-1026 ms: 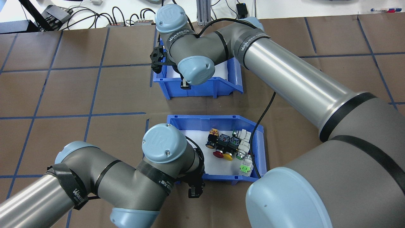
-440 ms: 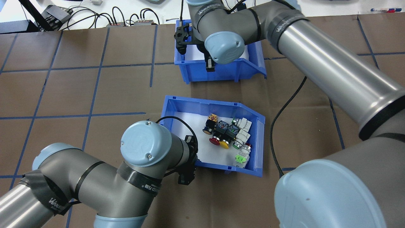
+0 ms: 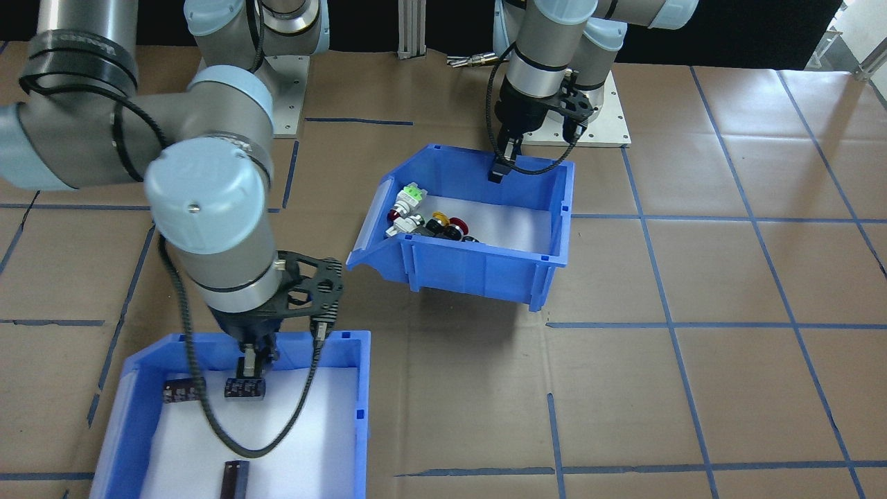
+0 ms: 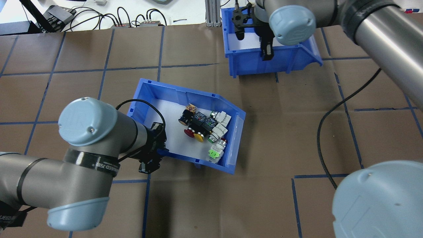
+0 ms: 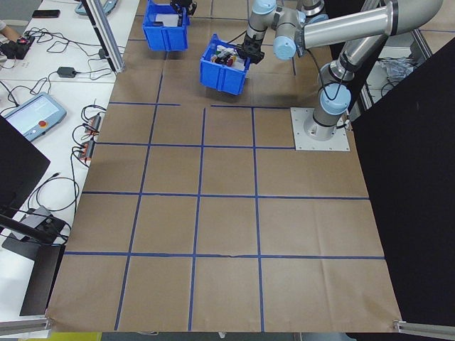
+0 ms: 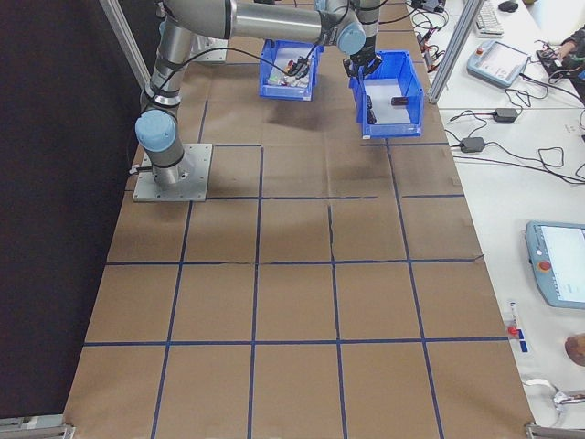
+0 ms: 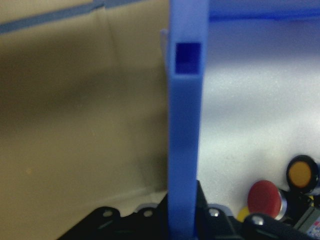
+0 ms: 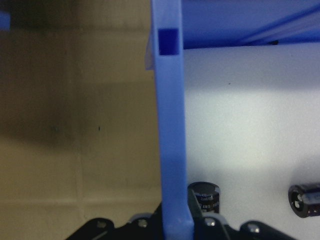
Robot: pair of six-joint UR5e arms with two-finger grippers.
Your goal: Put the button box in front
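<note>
— Two blue plastic bins, each held by one arm. Which is nearer the robot?

— The button box (image 4: 198, 109), a blue plastic bin with a sloped-cut side and a white floor. It hangs turned at an angle above the brown paper-covered table (image 4: 82, 89), left of centre in the overhead view. The left gripper (image 4: 155, 155) is closed on its near wall; the left wrist view shows that blue wall running straight up between the jaws.

— Is it resting on the table?

— No; in the front-facing view it looks tilted, with a shadow beneath it.

— What lies inside?

— A cluster of push-buttons (image 4: 203, 129) in red, yellow, green, black and white, gathered toward the sloped side.

— And farther out?

— The second blue plastic bin (image 4: 264, 56), at the table's far edge and well apart from the first. The right gripper (image 4: 266, 49) is clamped on its wall in the same way. Small black cylindrical parts (image 3: 242, 388) lie on its white floor.
</note>
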